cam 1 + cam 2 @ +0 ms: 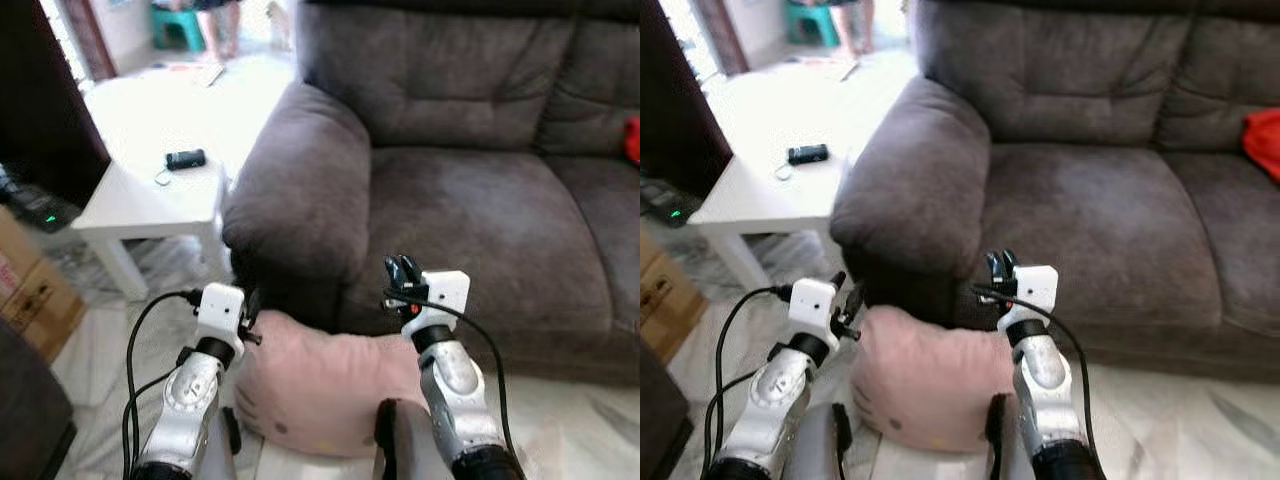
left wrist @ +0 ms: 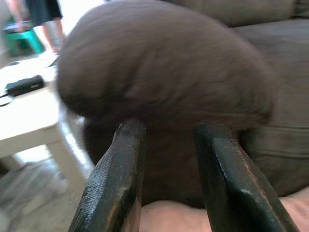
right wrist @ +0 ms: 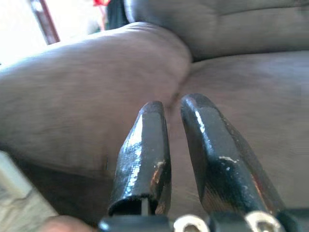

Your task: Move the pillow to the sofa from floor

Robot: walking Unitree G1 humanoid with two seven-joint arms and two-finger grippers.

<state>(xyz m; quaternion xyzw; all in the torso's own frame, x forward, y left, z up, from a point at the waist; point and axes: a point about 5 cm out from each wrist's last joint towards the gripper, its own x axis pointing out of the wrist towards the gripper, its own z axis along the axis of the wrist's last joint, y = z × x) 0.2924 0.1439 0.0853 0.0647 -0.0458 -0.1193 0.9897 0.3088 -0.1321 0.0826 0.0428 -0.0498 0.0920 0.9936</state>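
Lying on the floor against the sofa (image 1: 480, 200) front, below the armrest, the pillow (image 1: 320, 385) sitting under and between both claws, left gripper (image 1: 248, 318) parted a little, right gripper (image 1: 402, 272) nearly closed, both empty, left slightly nearer.

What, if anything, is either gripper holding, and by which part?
Nothing. The left gripper is open, the right gripper nearly shut on air; the pink pillow lies between the arms.
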